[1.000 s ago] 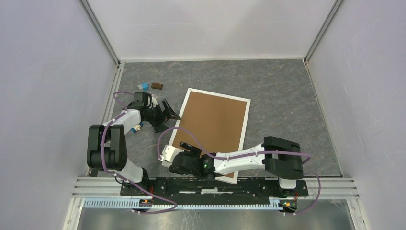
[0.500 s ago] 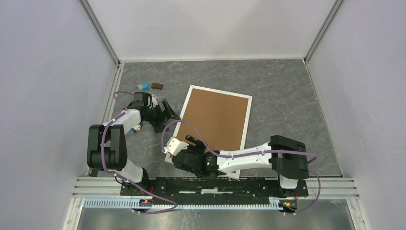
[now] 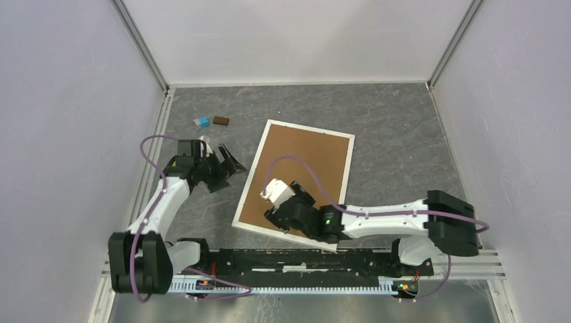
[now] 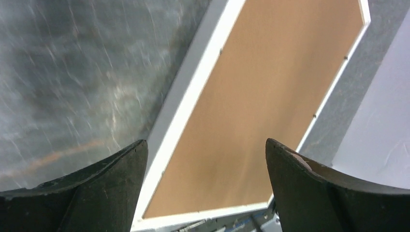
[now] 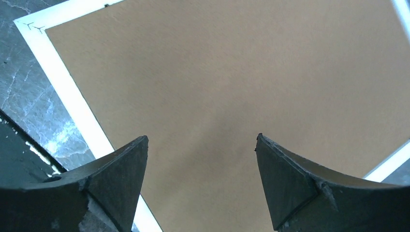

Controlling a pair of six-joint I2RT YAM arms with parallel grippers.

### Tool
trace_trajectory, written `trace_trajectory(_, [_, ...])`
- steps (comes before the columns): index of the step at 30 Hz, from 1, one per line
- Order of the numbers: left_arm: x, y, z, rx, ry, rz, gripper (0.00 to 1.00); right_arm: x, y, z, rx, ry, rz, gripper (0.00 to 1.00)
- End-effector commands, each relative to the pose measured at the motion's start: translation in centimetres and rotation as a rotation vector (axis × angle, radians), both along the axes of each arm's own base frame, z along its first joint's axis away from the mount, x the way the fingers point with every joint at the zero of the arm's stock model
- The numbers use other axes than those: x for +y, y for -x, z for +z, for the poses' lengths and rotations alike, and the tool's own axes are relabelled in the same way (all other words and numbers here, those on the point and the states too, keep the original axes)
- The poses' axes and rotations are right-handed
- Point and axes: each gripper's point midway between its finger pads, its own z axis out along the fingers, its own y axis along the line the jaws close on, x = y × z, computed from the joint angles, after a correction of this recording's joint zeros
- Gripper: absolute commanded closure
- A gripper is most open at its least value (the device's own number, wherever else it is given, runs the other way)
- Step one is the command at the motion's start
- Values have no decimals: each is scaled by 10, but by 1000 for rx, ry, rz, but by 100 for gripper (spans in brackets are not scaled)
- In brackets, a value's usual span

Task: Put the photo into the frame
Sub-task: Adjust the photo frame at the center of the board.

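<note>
Left jaws gape wide, empty, left of the one thin white rectangular frame (image 5: 73, 99) lying mid-bench. Right jaws, equally wide and empty, hang over its single brown backing board (image 3: 303, 171). Far-left, two small blocks: blue (image 3: 200, 122), brown (image 3: 221, 121).

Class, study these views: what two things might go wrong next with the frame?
1. The right gripper hangs open over the backing board, which lies flat inside the frame; it may slip without finding an edge.
2. The left gripper is open and off the frame, so a push might slide it.
</note>
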Motion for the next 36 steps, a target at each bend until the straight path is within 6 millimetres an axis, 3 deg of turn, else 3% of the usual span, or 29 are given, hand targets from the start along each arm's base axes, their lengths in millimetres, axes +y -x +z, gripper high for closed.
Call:
trace_trajectory(1, [-21, 38, 6, 35, 80, 33, 5, -11, 7, 3, 157, -167, 19, 15])
trace_trajectory(4, [-38, 55, 14, 14, 126, -13, 5, -24, 16, -5, 214, -151, 36, 20])
trace_trajectory(9, [-60, 81, 8, 61, 153, -80, 6, -29, 30, -19, 283, -177, 57, 27])
trace_trajectory(16, [-70, 104, -3, 113, 104, -114, 5, -38, 28, -48, 313, -145, -1, 29])
trace_trajectory(19, [-66, 117, -2, 138, 88, -69, 4, -40, 24, -44, 291, -125, -14, 26])
trace_trajectory(25, [-74, 133, -2, 186, 215, 30, 3, -55, 2, -11, 192, -141, -70, 16])
trace_trajectory(27, [-77, 133, 0, 179, 235, 33, 3, -64, -12, -3, 166, -154, -96, 14])
trace_trajectory(30, [-78, 136, -6, 205, 220, 34, 3, -85, -51, 10, 121, -160, -183, 9])
trace_trajectory(36, [-69, 141, -28, 235, 120, 72, 0, -138, -168, 47, 30, -199, -398, 2])
